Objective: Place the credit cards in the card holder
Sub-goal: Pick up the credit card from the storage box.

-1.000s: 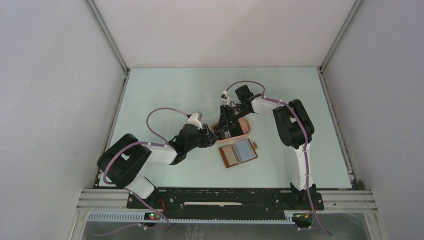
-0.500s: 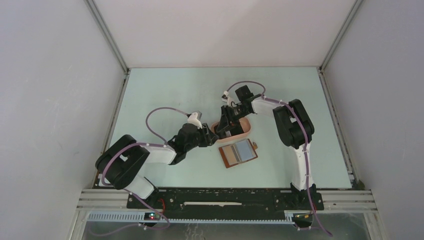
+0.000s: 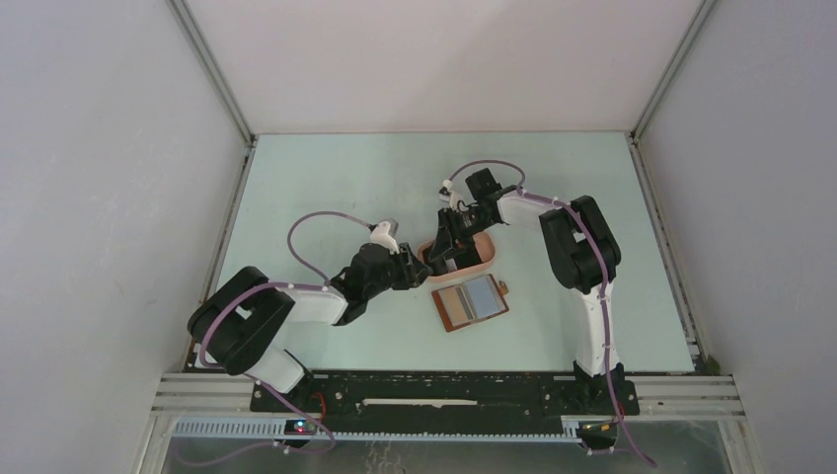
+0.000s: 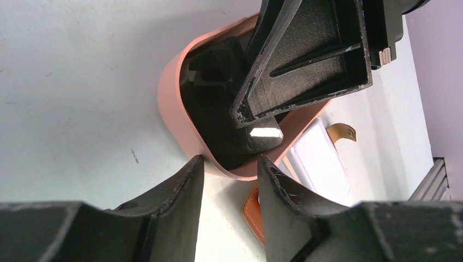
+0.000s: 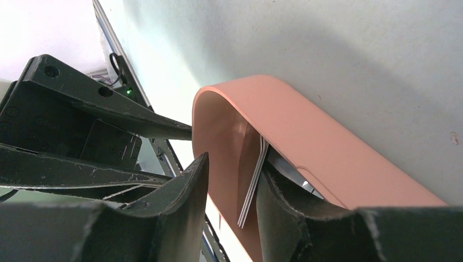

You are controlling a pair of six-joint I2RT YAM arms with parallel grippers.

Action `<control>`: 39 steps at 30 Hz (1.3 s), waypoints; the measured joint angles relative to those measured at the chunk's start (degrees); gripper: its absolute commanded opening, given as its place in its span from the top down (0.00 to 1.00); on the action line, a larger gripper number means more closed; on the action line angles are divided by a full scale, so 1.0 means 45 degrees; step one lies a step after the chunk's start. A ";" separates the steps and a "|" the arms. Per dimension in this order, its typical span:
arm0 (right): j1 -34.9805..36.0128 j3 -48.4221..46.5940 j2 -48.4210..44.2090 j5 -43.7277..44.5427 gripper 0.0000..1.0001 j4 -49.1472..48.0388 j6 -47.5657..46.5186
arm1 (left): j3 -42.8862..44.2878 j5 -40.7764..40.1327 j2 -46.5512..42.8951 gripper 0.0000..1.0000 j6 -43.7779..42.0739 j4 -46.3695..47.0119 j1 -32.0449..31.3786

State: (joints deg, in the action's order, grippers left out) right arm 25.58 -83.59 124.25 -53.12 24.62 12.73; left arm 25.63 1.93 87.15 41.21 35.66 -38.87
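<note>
The credit cards (image 5: 252, 185) stand on edge as a thin stack inside a pink oval tray (image 5: 306, 136); in the left wrist view a black card (image 4: 218, 109) shows in the tray (image 4: 174, 103). My right gripper (image 5: 232, 164) is open and reaches into the tray, its jaws on either side of the stack. The cards lean on one finger, with a gap to the other. My left gripper (image 4: 228, 161) is open and empty, its tips at the tray's outer wall. The card holder (image 3: 471, 302) lies open just in front of the tray (image 3: 481, 259).
The card holder's orange edge (image 4: 252, 210), grey pocket (image 4: 319, 158) and snap tab (image 4: 341, 131) lie right in front of the tray's near rim. Both grippers (image 3: 419, 269) (image 3: 444, 247) crowd the tray's left end. White walls enclose the table on three sides.
The left arm's elbow has shifted slightly to the left. Both grippers stay at the tray, and the card holder has not moved.
</note>
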 measured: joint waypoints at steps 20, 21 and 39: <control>-0.0418 0.0097 -0.0015 -0.0325 0.57 0.0102 0.0000 | -0.0019 -0.0019 -0.0418 0.55 0.0000 -0.0015 0.0039; -0.0427 0.0102 -0.0019 -0.0325 0.57 0.0102 0.0000 | -0.0019 -0.0024 -0.0432 0.55 0.0000 -0.0015 0.0039; -0.0860 0.0364 -0.0374 -0.0695 0.61 0.0112 0.0005 | -0.0019 -0.0044 -0.0763 0.56 -0.0005 -0.0039 0.0063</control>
State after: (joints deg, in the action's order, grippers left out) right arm 21.71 -81.95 122.56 -56.25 25.12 12.75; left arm 25.54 1.74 83.72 41.19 35.48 -38.59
